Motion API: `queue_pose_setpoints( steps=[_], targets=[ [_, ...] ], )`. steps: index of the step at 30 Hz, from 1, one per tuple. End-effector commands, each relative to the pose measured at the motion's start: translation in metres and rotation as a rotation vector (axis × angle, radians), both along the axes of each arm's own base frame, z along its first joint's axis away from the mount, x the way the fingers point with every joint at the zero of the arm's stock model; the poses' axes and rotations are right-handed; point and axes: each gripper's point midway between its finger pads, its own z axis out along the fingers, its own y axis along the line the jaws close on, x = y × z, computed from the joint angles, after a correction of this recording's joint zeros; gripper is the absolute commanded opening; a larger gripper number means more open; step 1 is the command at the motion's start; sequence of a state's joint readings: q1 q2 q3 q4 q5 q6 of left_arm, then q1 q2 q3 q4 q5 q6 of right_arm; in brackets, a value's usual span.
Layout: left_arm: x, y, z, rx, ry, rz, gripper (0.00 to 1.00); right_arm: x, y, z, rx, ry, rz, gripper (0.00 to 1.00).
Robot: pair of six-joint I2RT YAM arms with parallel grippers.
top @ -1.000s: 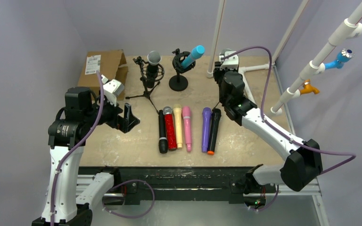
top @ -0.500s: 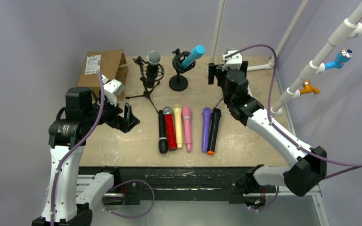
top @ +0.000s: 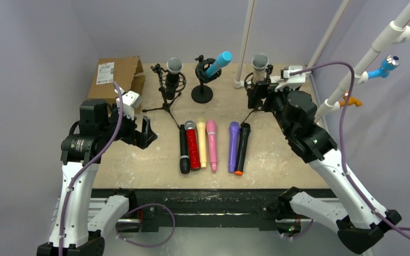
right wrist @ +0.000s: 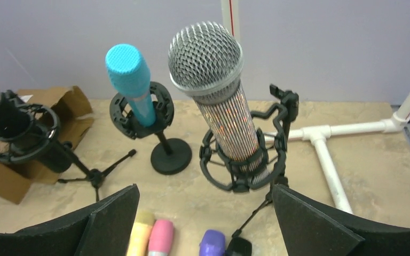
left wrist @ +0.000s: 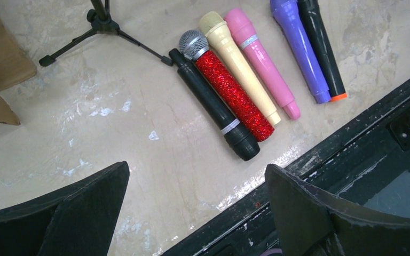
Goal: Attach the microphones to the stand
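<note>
- The bench (top: 139, 160) has a pale beige top, scuffed and blotched with white, and a black near edge.
- Six microphones lie flat on it in a row, most with heads to the far side: a matte black one (left wrist: 213, 114), a glittery red one (left wrist: 232, 93) with a silver mesh head, a smooth cream one (left wrist: 240, 66) and a pink one (left wrist: 261, 56), all side by side. A little apart lie a purple one (left wrist: 299, 48) and a black one with an orange end (left wrist: 323, 50).
- Three more stand in holders at the far side. A glittery silver microphone (right wrist: 219, 101) with a rounded mesh head sits nearly upright in a black ring-shaped shock mount (right wrist: 244, 170). A blue microphone (right wrist: 131, 80) leans in a mount on a round black base (right wrist: 171, 156). A black microphone (top: 174, 72) with a grey mesh head sits on a thin-legged tripod.
- A brown cardboard box (top: 115, 74) sits at the far left corner, and white plastic pipe (right wrist: 325, 154) runs along the far right.
- The left arm rises from its base and bends at the elbow. Its left claw (left wrist: 196, 176) hovers over the left of the bench, released, with the jaws wide and nothing between them.
- The right arm stretches up and forward to the far right. Its right claw (right wrist: 205, 189) is level and faces the silver microphone, released, with the jaws spread wide and clear of the mount.
</note>
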State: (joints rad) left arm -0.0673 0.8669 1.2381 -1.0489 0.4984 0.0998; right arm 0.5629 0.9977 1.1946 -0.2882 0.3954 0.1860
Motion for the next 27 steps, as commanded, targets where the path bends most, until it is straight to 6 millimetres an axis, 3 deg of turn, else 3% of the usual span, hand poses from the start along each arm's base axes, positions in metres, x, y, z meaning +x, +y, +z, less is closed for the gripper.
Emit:
queue_pose_setpoints(
  steps=[1,4,9,12,15,19,24,27],
  targets=[
    [0.018,0.01,-0.013,0.044,-0.045,0.043,1.0,-0.029,-0.005,-0.047,0.023,0.147,0.023,0.99],
    [0.032,0.012,-0.036,0.044,-0.073,0.064,1.0,-0.04,-0.011,-0.092,0.031,0.218,0.004,0.99],
    [0.053,0.013,-0.08,0.052,-0.153,0.068,1.0,-0.037,-0.037,-0.182,0.05,0.305,-0.202,0.99],
    [0.059,0.013,-0.097,0.074,-0.198,0.041,1.0,-0.027,-0.055,-0.192,0.081,0.227,-0.331,0.99],
    [0.069,0.018,-0.119,0.11,-0.233,0.048,1.0,-0.017,-0.069,-0.189,0.071,0.103,-0.403,0.99],
    [0.089,0.028,-0.141,0.135,-0.207,0.118,1.0,-0.009,-0.094,-0.199,-0.057,-0.002,-0.524,0.99],
    [0.111,0.037,-0.154,0.124,-0.18,0.198,1.0,0.003,-0.113,-0.203,-0.062,-0.045,-0.616,0.99],
    [0.125,0.047,-0.156,0.127,-0.217,0.242,1.0,0.009,-0.135,-0.202,-0.038,-0.088,-0.691,0.99]
  ],
)
